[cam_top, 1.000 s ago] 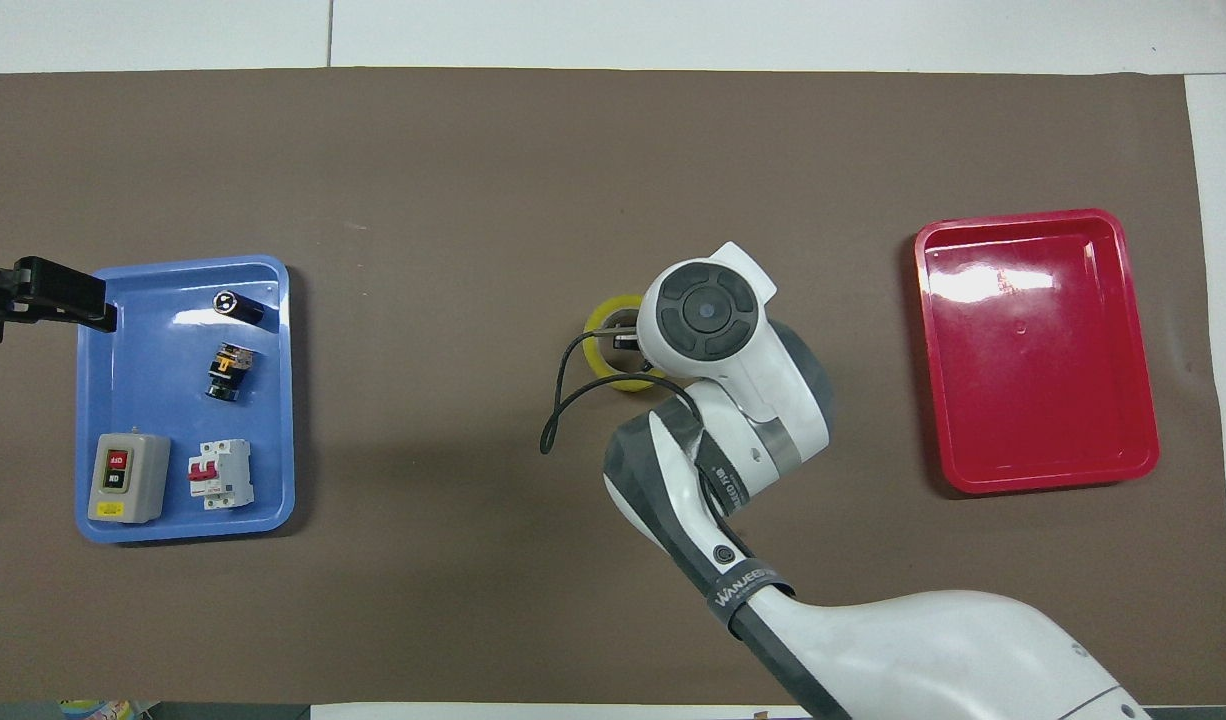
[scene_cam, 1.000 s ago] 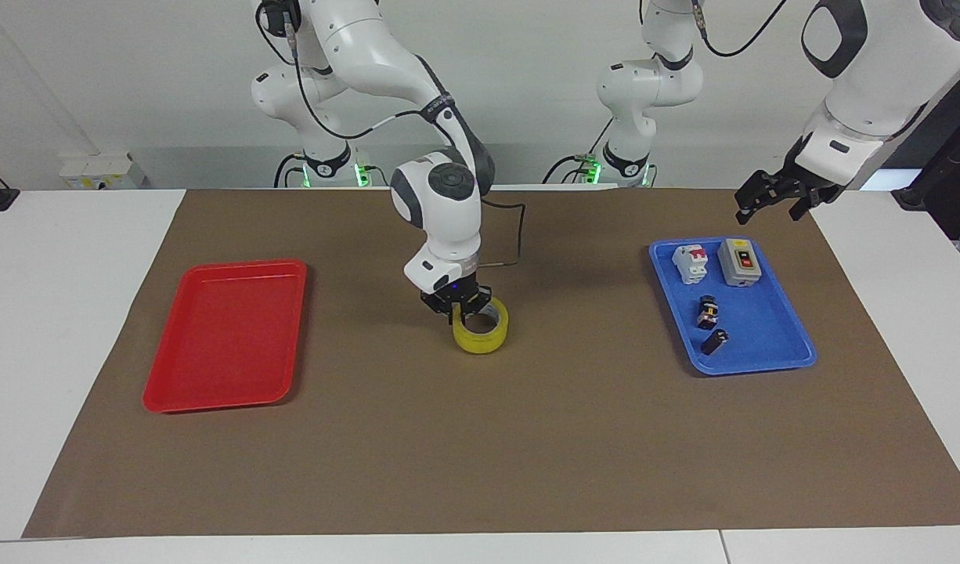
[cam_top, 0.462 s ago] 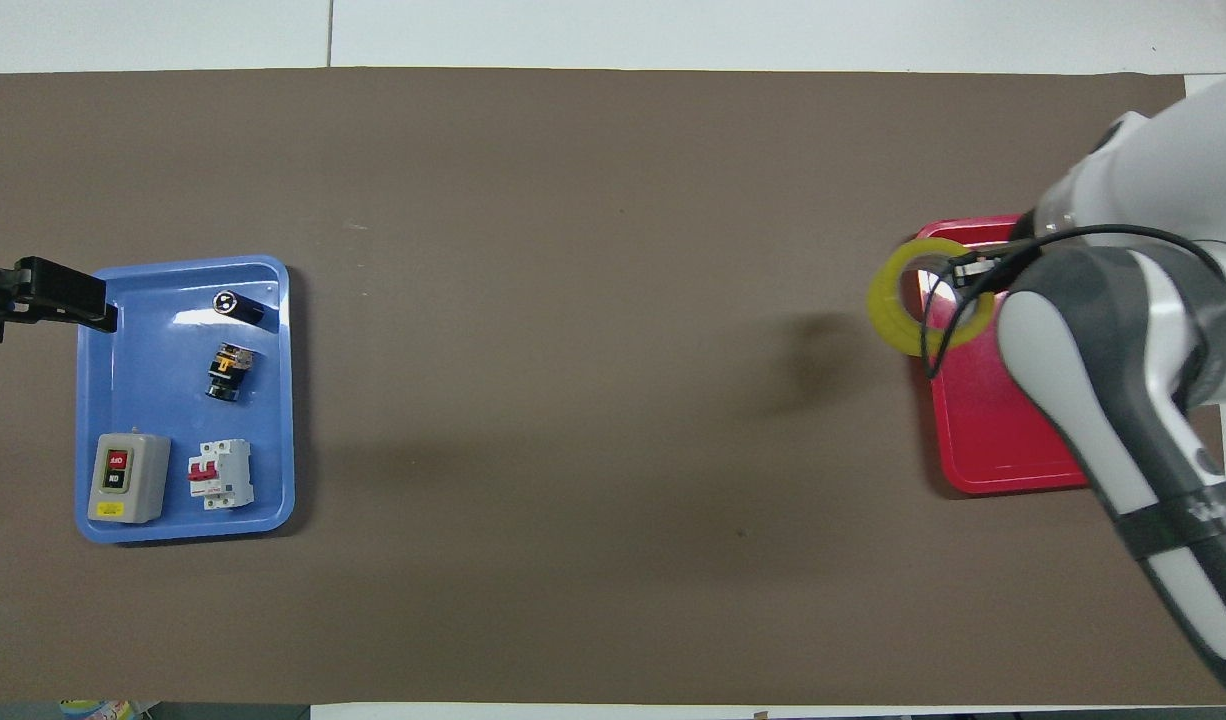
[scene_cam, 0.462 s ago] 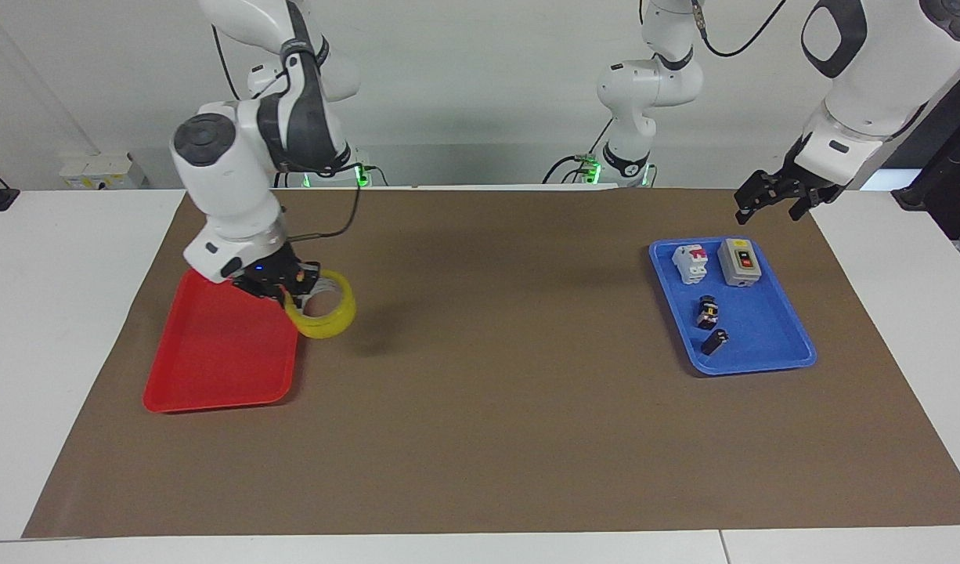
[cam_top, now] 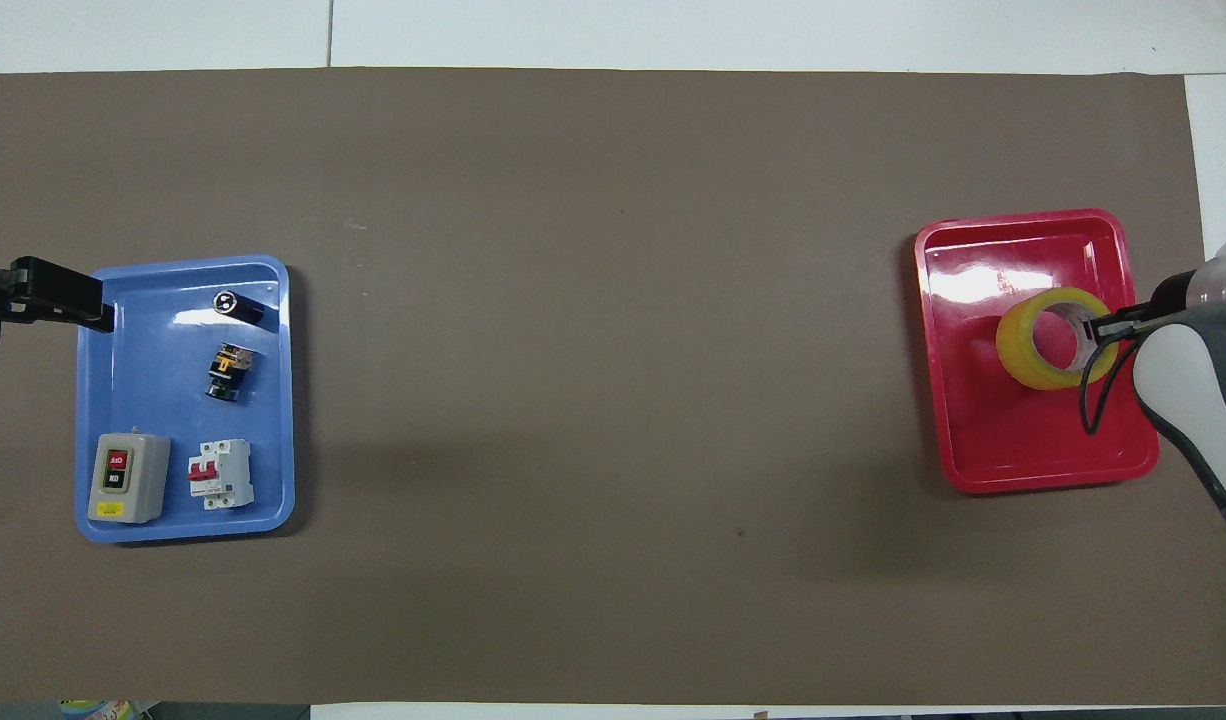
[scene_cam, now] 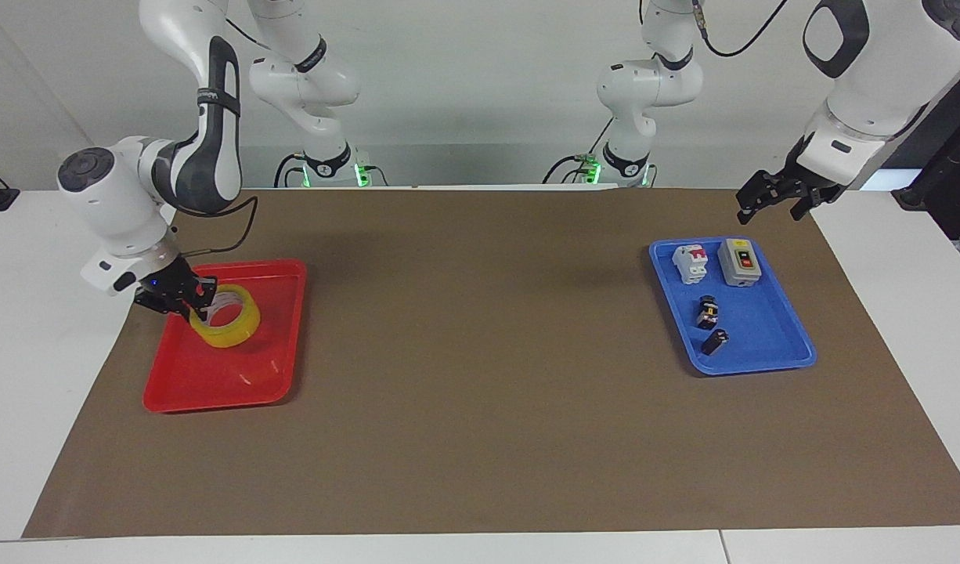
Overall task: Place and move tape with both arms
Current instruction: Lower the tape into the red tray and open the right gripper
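Observation:
The yellow tape point(scene_cam: 228, 323) is tilted, low over the red tray point(scene_cam: 214, 401), in its part nearer the robots. My right gripper point(scene_cam: 196, 304) is shut on the tape's rim, one finger in the hole and one outside. In the overhead view the tape point(cam_top: 1018, 345) lies over the middle of the red tray point(cam_top: 1033, 478), with the right gripper point(cam_top: 1098, 330) at its rim. My left gripper point(scene_cam: 768, 210) waits, open and empty, in the air by the blue tray's corner; it also shows in the overhead view point(cam_top: 93, 300).
A blue tray point(scene_cam: 762, 364) at the left arm's end holds a grey switch box point(scene_cam: 740, 261), a white breaker point(scene_cam: 690, 262) and two small dark parts point(scene_cam: 707, 311). A brown mat point(scene_cam: 480, 392) covers the table.
My right arm lifted the tape from the middle of the mat, carried it toward its own end of the table and brought it low over the red tray. The left arm has not moved.

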Controlling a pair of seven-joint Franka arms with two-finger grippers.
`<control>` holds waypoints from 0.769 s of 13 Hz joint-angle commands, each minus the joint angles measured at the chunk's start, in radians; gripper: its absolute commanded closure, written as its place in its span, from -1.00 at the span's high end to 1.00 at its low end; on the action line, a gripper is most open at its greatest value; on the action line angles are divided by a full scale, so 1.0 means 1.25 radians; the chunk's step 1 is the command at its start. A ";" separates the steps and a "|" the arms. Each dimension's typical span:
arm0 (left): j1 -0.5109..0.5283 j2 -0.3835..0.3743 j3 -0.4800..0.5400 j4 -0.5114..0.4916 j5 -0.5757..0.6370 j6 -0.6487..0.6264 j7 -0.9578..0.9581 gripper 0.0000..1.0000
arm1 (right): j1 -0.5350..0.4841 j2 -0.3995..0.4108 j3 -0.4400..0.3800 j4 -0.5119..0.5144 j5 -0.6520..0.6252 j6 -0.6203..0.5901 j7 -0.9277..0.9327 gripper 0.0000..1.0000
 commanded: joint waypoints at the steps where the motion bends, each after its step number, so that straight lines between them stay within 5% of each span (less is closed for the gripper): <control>1: 0.007 -0.003 -0.001 -0.001 -0.014 -0.009 0.012 1.00 | -0.025 -0.043 0.014 -0.053 0.010 0.012 -0.023 -1.00; 9: 0.007 -0.003 -0.001 -0.001 -0.014 -0.009 0.011 1.00 | -0.016 -0.016 0.015 -0.088 0.014 0.079 0.015 -0.92; 10: 0.007 -0.003 -0.001 -0.001 -0.014 -0.009 0.011 1.00 | -0.016 -0.016 0.015 -0.085 0.014 0.077 0.015 -0.08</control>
